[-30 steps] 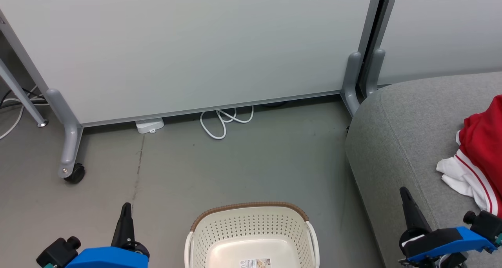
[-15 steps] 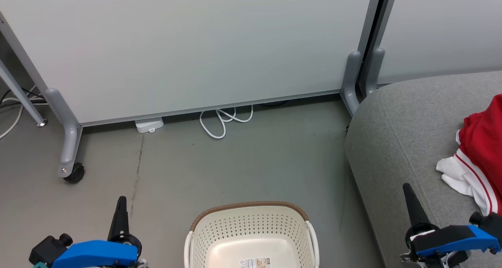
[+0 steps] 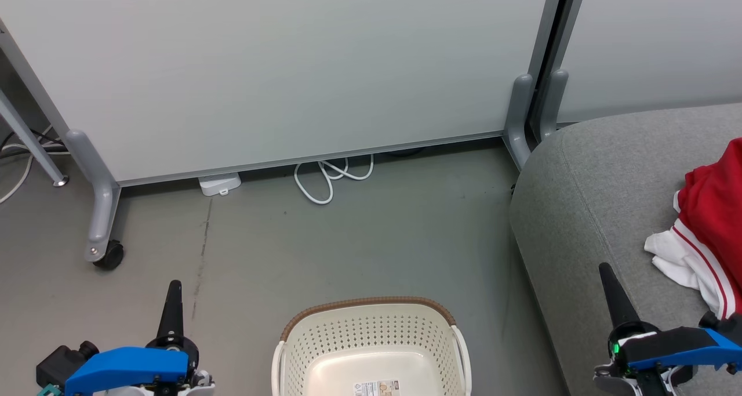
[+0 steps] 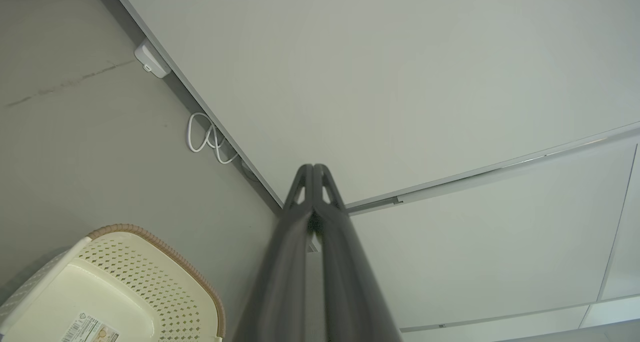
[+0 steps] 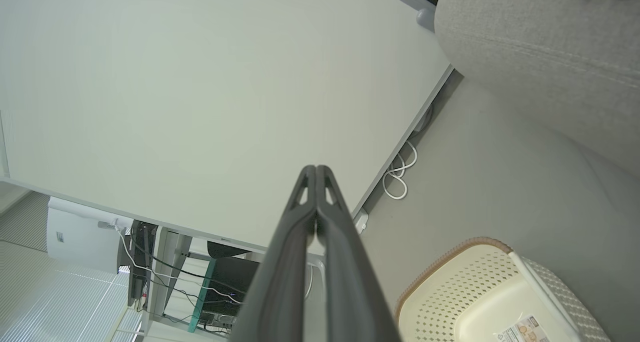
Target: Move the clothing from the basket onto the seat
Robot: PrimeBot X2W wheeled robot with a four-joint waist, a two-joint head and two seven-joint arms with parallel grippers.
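So the clothing (image 3: 710, 210) is heaped on the grey seat (image 3: 579, 199), and what I can see of the basket (image 3: 371, 332) holds only a label (image 3: 377, 389). My left end effector (image 3: 174, 286) and right end effector (image 3: 606, 271) are both pressed together, empty. The fabric looks soft, light and floppy, so I'd pinch a bunched fold.

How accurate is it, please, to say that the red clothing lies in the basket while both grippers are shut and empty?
Not quite: the head view shows the basket empty and the clothing lying on the seat. The left gripper and right gripper are indeed shut and empty.
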